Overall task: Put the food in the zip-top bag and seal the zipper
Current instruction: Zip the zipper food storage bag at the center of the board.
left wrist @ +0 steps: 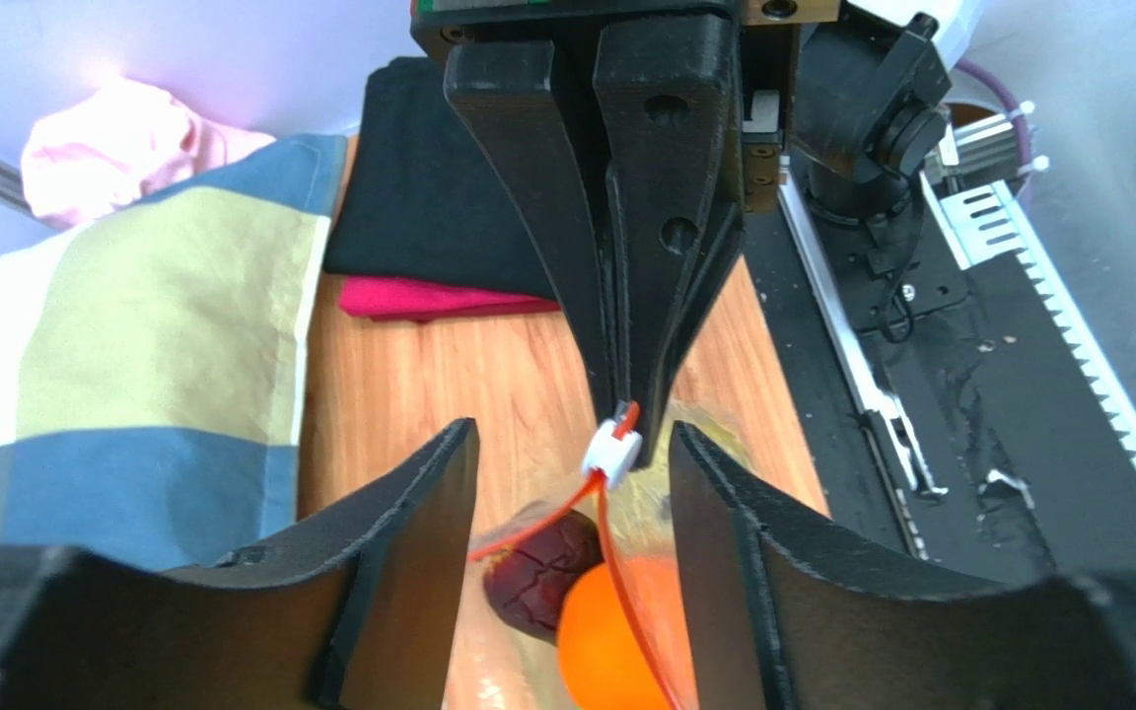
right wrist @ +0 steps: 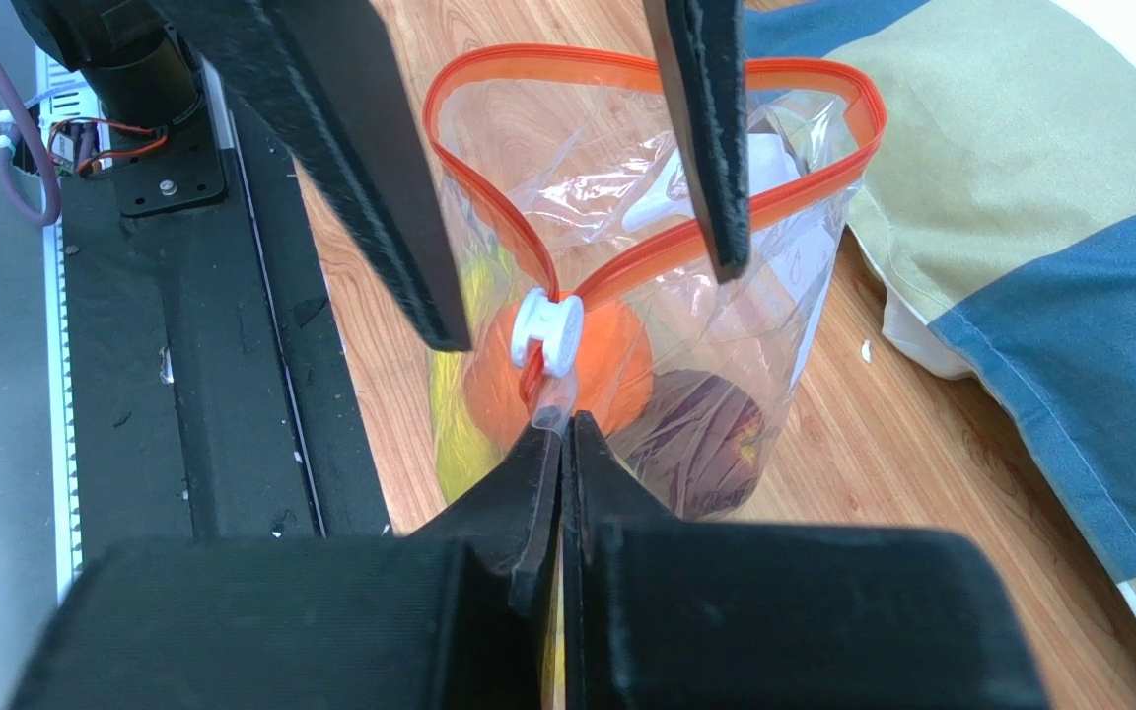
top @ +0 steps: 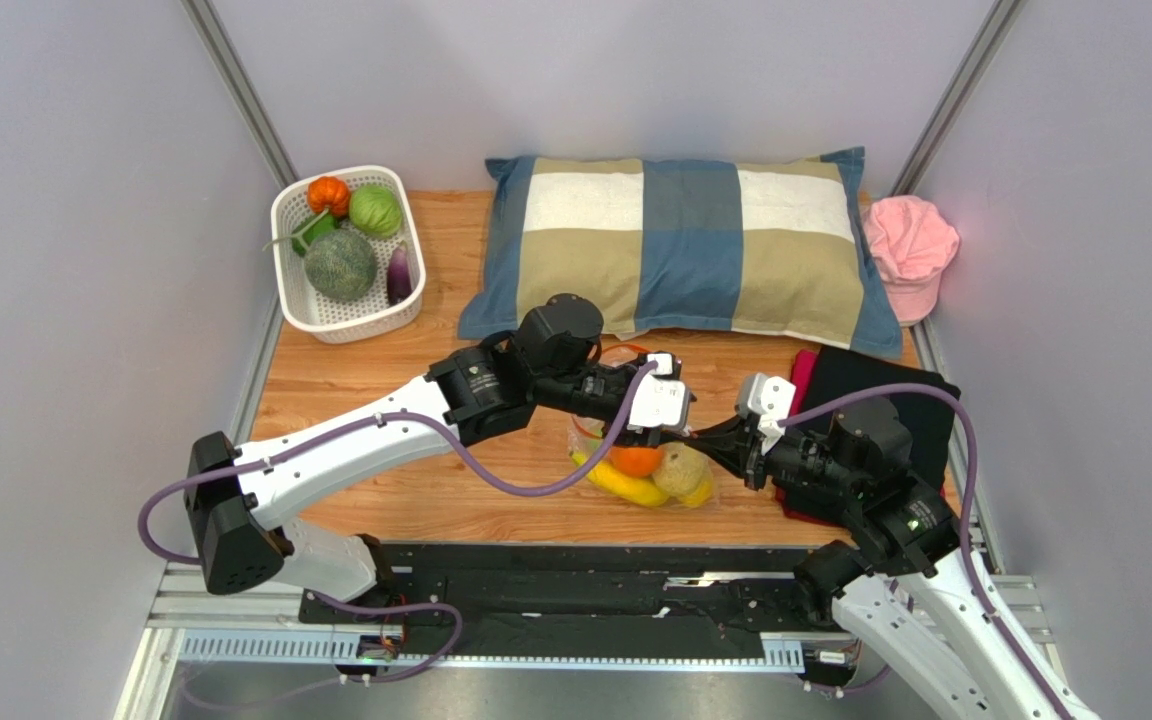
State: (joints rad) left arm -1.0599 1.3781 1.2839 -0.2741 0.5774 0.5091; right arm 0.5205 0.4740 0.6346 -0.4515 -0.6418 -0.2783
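My right gripper [right wrist: 559, 432] clamps the zipper [right wrist: 648, 67] end, so my left gripper [right wrist: 589, 296], jaws apart astride the slider [right wrist: 549, 333] at 12 o'clock, should pinch squarely and pull straight.

You are working in a robot test booth, not a home: plain grey wall panels [top: 71, 225] in metal corner posts [top: 243, 90] box in a wooden tabletop [top: 372, 368]. Beyond your jaws lies a pillow [top: 680, 248]. Far left of them is a white basket [top: 357, 320] of toy produce [top: 342, 263]. On the near side, a black base plate [top: 567, 578] sits on rails [top: 222, 608].
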